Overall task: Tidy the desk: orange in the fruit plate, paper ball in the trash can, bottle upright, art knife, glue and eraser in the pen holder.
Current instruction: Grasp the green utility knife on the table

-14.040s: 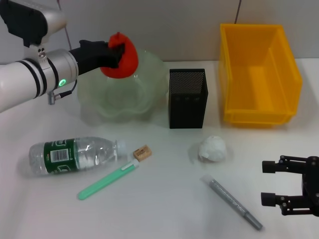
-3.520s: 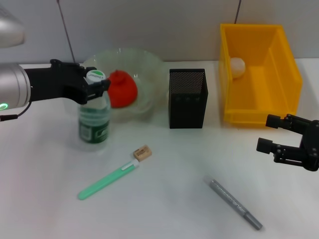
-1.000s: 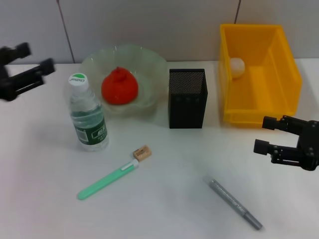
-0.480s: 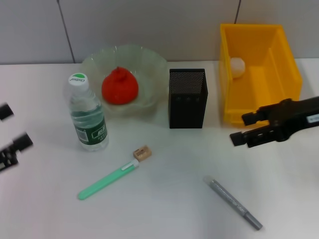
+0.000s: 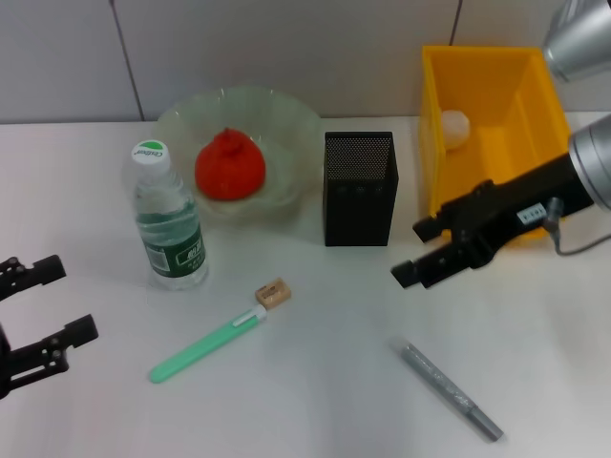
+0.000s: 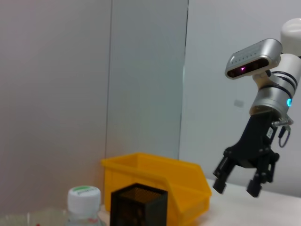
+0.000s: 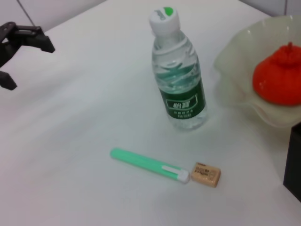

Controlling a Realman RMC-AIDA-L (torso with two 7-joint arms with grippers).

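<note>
The orange (image 5: 229, 167) lies in the pale-green fruit plate (image 5: 289, 118). Left of the plate the bottle (image 5: 170, 229) stands upright. The paper ball (image 5: 454, 127) rests inside the yellow trash can (image 5: 496, 215). Between plate and can stands the black mesh pen holder (image 5: 360, 189). On the table lie the tan eraser (image 5: 272, 292), a green art knife (image 5: 205, 344) and a grey glue stick (image 5: 449, 388). My right gripper (image 5: 412, 253) hangs open and empty just right of the pen holder, above the glue stick. My left gripper (image 5: 65, 301) is open at the near left edge.
The right wrist view shows the bottle (image 7: 178, 94), the art knife (image 7: 146, 165) and the eraser (image 7: 205, 173) close together, with the left gripper (image 7: 28, 66) farther off. A grey wall stands behind the table.
My right gripper has swung left from the right edge to the space near the pen holder. The left gripper has settled at the near left edge, now open.
</note>
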